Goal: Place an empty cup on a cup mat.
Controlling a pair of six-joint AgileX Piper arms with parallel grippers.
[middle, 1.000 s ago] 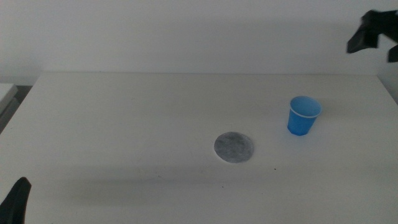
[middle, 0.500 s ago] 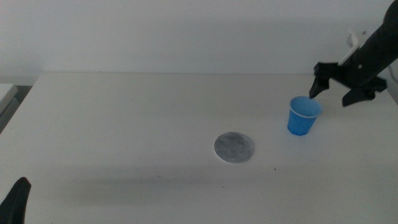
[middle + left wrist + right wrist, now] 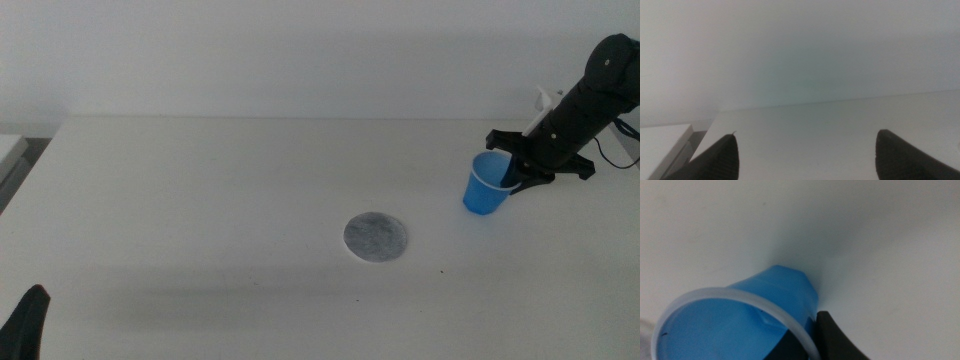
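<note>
Overhead view and close right wrist view share the cup (image 3: pixel 487 186).

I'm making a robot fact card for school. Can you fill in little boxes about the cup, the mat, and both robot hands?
cup: blue cup, upright on the table, on its right side
inside of cup: looks empty
cup mat: grey round cup mat, flat, nearer the middle, apart from the cup
cup on mat: not yet
right gripper: right gripper at the cup's rim, one of its fingers outside the wall; grip unclear
left gripper: left gripper waiting at the bottom left corner, open, holding nothing
</note>
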